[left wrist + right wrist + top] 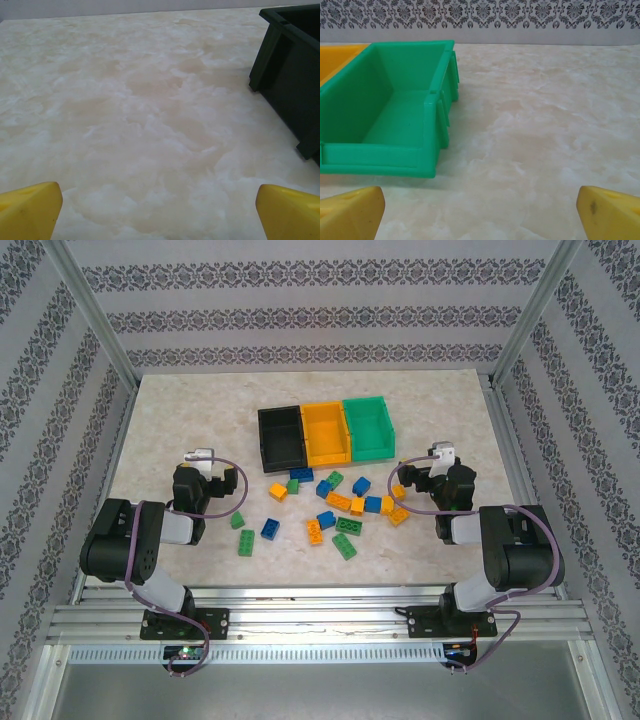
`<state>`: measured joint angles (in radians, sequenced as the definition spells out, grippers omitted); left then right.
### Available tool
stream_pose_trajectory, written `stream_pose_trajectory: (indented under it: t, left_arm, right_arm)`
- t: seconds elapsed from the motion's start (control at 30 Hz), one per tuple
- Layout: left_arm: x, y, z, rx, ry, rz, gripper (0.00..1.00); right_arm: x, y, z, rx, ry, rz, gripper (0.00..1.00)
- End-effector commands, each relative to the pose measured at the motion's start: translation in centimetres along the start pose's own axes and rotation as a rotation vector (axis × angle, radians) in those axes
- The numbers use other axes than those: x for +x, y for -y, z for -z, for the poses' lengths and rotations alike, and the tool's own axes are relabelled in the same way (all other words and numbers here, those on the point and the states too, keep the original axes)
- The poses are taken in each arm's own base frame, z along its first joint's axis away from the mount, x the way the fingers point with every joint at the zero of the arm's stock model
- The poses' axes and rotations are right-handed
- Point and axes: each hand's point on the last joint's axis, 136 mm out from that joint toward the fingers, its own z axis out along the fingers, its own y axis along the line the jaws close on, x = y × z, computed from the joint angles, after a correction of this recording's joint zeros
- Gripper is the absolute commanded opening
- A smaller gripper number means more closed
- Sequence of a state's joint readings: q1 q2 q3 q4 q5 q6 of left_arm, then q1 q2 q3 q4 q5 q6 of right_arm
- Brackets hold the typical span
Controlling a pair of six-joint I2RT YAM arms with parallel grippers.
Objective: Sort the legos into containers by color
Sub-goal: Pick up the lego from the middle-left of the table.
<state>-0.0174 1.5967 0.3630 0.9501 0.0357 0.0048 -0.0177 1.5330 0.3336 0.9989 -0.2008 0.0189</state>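
The left gripper (203, 462) hovers over the left part of the pale marble-patterned tabletop (160, 420), well apart from the bricks; in the left wrist view the left gripper (160, 212) has its two yellow fingertips (30, 210) spread wide at the picture's lower corners, with bare tabletop between them; the black open-top rectangular plastic bin (292, 75) stands ahead of it and to its right.

In the top view this black bin (281, 438) is the leftmost of three joined in a row near the middle of the table; the orange-yellow plastic bin (324, 432) sits in the middle and the green plastic bin (368, 427) at the right end.

The small studded plastic lego bricks (335, 505) in green, blue and orange-yellow lie loose on the table just in front of the bins, all outside them; two green bricks (241, 531) and a blue one (270, 528) lie furthest left, and the orange-yellow bricks (397, 503) at the right edge of the scatter are just beside the right arm.

The right gripper (436, 462) hovers near the green bin's right front corner; in the right wrist view the right gripper (480, 215) is also spread wide, yellow fingertips (610, 212) at the lower corners, over bare tabletop; the green bin (395, 110) stands ahead to its left, touching the orange-yellow bin (335, 55) at the frame's edge.
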Motion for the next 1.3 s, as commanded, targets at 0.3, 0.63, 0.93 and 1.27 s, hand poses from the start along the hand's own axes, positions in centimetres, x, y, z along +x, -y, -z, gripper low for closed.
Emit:
stream_pose_trajectory:
  t: [0.3,0.63,0.93,1.27]
  left_arm:
    - [-1.2,-0.3,-0.2,0.005,0.031,-0.014,0.99]
    - [-2.4,-0.1,0.6,0.008,0.037,-0.024,1.0]
    - [-7.5,-1.0,3.5,-0.032,0.026,0.135,1.0]
    - [-7.2,1.5,6.9,0.122,-0.072,0.39,1.0]
  right_arm:
    - [0.2,1.5,-0.1,0.105,-0.005,-0.006,0.98]
    - [-4.5,2.2,4.0,0.235,0.125,0.009,0.98]
    - [-7.8,-1.8,6.5,0.024,0.036,-0.165,0.98]
    - [-8.4,-6.2,4.3,-0.21,-0.137,-0.362,0.98]
